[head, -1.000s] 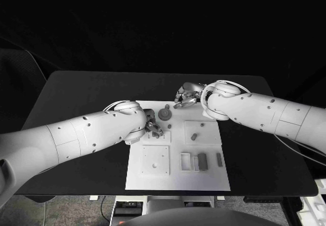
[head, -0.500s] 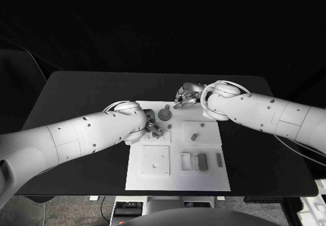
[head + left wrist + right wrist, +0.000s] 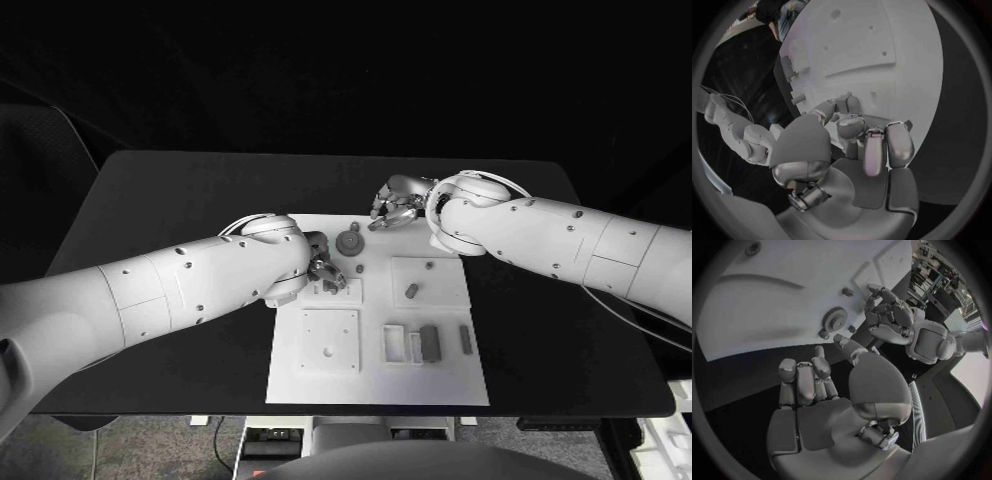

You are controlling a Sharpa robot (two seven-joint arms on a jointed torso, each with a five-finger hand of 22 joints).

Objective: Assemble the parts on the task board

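The white task board point(image 3: 329, 385) lies in the middle of the black table. A grey gear point(image 3: 351, 240) stands on its far part, also seen from the right wrist point(image 3: 837, 317). My left hand point(image 3: 326, 271) sits low over the board just left of a small peg point(image 3: 359, 268), its fingers point(image 3: 874, 150) curled together with the tips on the board point(image 3: 879, 50); whether they pinch a part is hidden. My right hand point(image 3: 392, 206) hovers at the board's far edge beside the gear, its fingers point(image 3: 804, 380) curled in toward the palm with nothing seen in them.
A small grey piece point(image 3: 413, 290) lies on a raised square on the board's right side. Nearer me are a white frame point(image 3: 395, 342), a grey block point(image 3: 428, 343) and a thin grey bar point(image 3: 466, 339). A square plate with a hole point(image 3: 330, 340) lies front left.
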